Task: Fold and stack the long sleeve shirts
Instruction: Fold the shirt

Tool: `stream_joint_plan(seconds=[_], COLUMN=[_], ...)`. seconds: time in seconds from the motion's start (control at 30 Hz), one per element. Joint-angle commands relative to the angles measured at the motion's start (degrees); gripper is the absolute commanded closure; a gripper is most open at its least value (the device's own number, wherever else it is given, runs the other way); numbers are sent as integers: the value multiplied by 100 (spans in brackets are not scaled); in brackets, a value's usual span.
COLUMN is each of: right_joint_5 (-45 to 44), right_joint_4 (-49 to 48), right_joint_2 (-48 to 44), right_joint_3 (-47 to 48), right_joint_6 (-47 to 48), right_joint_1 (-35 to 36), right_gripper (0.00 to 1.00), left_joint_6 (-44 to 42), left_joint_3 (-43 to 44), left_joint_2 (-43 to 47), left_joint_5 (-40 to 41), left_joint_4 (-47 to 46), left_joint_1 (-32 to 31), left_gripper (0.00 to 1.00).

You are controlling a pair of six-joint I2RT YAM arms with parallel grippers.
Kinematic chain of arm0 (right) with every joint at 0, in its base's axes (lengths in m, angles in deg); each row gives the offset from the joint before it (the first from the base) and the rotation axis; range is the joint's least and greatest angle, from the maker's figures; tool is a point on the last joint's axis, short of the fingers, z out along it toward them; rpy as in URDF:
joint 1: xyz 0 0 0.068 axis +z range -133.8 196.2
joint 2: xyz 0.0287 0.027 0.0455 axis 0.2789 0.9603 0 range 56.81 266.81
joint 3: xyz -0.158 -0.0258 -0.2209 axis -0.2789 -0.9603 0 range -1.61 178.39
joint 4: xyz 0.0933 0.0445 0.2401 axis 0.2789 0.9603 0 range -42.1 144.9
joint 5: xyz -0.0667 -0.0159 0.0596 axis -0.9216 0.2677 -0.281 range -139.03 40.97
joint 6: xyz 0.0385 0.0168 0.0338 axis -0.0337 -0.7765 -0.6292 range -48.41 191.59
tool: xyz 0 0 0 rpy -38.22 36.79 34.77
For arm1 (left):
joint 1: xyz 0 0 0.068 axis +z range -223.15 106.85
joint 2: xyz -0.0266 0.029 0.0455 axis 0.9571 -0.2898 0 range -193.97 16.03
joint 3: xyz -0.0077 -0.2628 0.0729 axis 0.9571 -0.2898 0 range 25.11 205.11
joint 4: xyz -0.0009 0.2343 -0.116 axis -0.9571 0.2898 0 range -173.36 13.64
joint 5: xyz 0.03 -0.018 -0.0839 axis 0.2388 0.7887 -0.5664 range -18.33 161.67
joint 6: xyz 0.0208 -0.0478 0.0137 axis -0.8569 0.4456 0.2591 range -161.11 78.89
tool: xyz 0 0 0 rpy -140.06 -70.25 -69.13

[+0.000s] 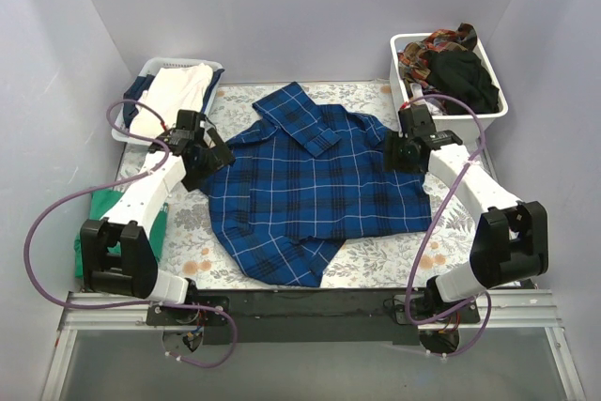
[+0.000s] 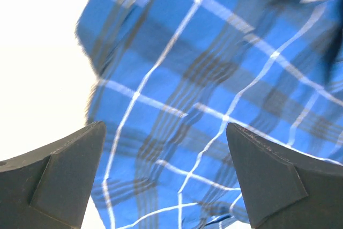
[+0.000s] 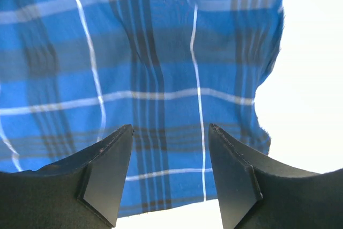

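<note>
I'm looking down on the blue plaid shirt (image 1: 315,185), which lies spread out in the middle of the floral table cloth (image 1: 376,255). A folded sleeve lies at the far side and one flap trails toward the near edge.

The left fingers (image 1: 214,161) hang over the shirt's left edge. On the left wrist camera they're spread wide with plaid showing in the gap between them, and no cloth is caught between them.

The right fingers (image 1: 396,152) sit over the shirt's right edge. On that wrist camera they stand apart, though less widely. The shirt's hem runs just beyond the tips, and nothing is pinched there either.

A white basket (image 1: 183,63) with pale cloth in it sits at the far left. A second basket (image 1: 470,110), holding dark clothes, sits at the far right. A green cloth (image 1: 99,202) lies beside the left arm.
</note>
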Motion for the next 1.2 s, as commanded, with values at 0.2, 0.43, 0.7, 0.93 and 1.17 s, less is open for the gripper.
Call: stream_joint_plan(seconds=[0.2, 0.43, 0.7, 0.93, 1.17], right_joint_5=[534, 595, 877, 974, 868], right_joint_4=[-194, -203, -299, -326, -150], right_joint_2=[-119, -102, 241, 286, -22], right_joint_3=[-675, -921, -799, -763, -956], right_joint_6=[-161, -302, -284, -293, -363], right_joint_1=[-17, -113, -131, -131, -219], right_gripper=[33, 33, 33, 34, 33], left_joint_6=[549, 761, 884, 1051, 1077], left_joint_3=[-698, -899, -1251, -1366, -1541], left_joint_2=[52, -97, -317, -572, -686], left_joint_5=[471, 437, 199, -11, 120], left_joint_4=[784, 1119, 890, 382, 117], left_joint_1=[-12, -12, -4, -4, -4], left_gripper=[6, 8, 15, 27, 53])
